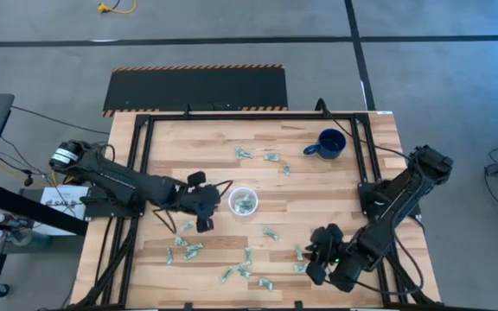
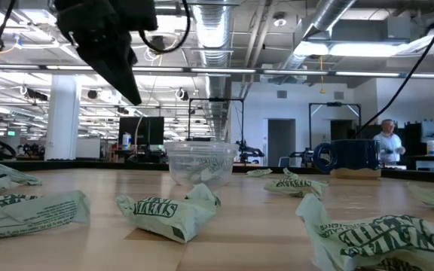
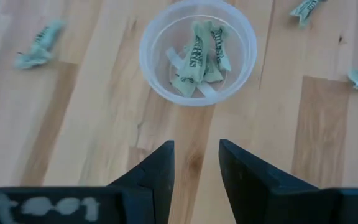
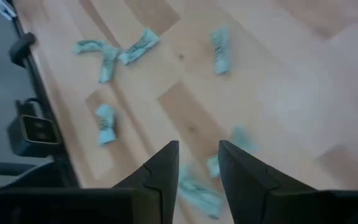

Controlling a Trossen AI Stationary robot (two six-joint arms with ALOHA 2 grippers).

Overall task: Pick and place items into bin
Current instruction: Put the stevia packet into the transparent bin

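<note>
The clear plastic cup stands upright on the wooden table with several green-and-white wrappers inside; it also shows in the low view. Many more wrappers lie loose on the table. My left gripper hovers just left of the cup, pointing at it, open and empty. My right gripper is open and empty at the near right, above loose wrappers near the table's front edge.
A dark blue mug with a handle stands at the far right of the table. More wrappers lie at the far middle. A black frame rail runs along the table's left and far sides. A person stands far off in the room.
</note>
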